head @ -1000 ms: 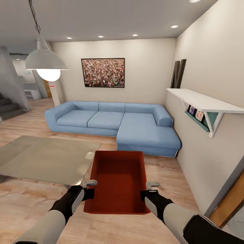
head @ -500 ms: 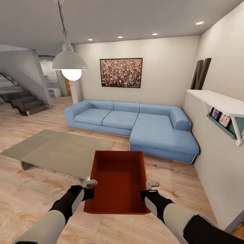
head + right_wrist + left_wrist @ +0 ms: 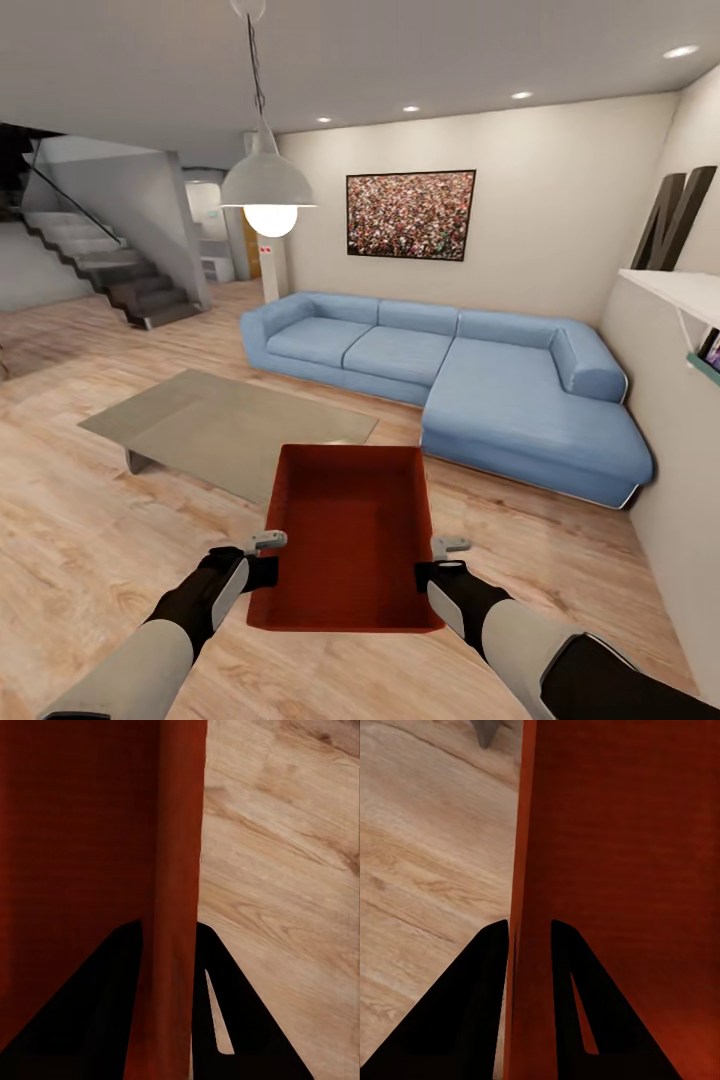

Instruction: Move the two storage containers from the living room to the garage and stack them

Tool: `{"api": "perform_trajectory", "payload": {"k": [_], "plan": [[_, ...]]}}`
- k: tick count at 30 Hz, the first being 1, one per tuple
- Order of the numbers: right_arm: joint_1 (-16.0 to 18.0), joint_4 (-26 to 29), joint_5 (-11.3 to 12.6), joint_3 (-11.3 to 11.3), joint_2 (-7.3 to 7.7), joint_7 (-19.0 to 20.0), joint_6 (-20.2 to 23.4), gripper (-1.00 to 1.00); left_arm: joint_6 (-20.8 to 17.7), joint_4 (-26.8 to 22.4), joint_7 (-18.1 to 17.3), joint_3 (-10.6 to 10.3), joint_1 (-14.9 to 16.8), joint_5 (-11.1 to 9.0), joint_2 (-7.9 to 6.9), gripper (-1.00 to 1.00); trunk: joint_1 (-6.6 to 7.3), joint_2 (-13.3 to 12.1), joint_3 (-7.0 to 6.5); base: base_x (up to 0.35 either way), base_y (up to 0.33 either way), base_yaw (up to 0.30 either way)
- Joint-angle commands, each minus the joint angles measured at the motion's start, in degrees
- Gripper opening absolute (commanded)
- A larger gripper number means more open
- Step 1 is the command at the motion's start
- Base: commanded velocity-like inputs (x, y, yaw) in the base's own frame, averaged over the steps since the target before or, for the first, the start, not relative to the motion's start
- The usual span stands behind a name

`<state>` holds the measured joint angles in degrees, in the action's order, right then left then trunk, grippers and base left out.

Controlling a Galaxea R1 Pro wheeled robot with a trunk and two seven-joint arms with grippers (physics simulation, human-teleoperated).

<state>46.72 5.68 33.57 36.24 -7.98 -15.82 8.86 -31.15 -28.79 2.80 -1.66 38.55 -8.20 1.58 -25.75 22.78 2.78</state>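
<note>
One storage container [image 3: 348,540] hung level above the wood-plank floor [image 3: 90,560] at the 6 o'clock of the head view, because the left tool [image 3: 262,557] was pinched shut on its left wall and the right tool [image 3: 440,560] on its right wall, one finger [image 3: 480,1005] outside and one inside each rim. The low glass table [image 3: 220,425] lay at 10 o'clock and the blue sofa [image 3: 450,375] at 1 o'clock. Bare planks lay open toward the stairs [image 3: 110,265] at 10 o'clock, the likelier way out.

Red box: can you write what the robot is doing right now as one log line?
room: living room | carried: storage container | left gripper: clamped on its wall | right gripper: clamped on opposite wall | ahead: sofa
</note>
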Motion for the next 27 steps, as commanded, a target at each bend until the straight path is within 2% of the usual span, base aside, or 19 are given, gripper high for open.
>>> {"api": "perform_trajectory", "payload": {"k": [1, 27], "plan": [[0.04, -0.32, -0.35, 0.76, 0.07, -0.54, 0.36, -1.00, -0.41, -0.18, 1.02, 0.25, 0.06, 2.06, -0.05, -1.00, -0.04, 0.14, 0.13, 0.000, 0.000, 0.300], [0.04, -0.32, -0.35, 0.76, 0.05, -0.55, 0.36, -1.00, -0.49, -0.15, 0.98, 0.26, 0.07, 2.05, -0.09, -1.00, -0.04, 0.14, 0.13, 0.000, 0.000, 0.300]]}}
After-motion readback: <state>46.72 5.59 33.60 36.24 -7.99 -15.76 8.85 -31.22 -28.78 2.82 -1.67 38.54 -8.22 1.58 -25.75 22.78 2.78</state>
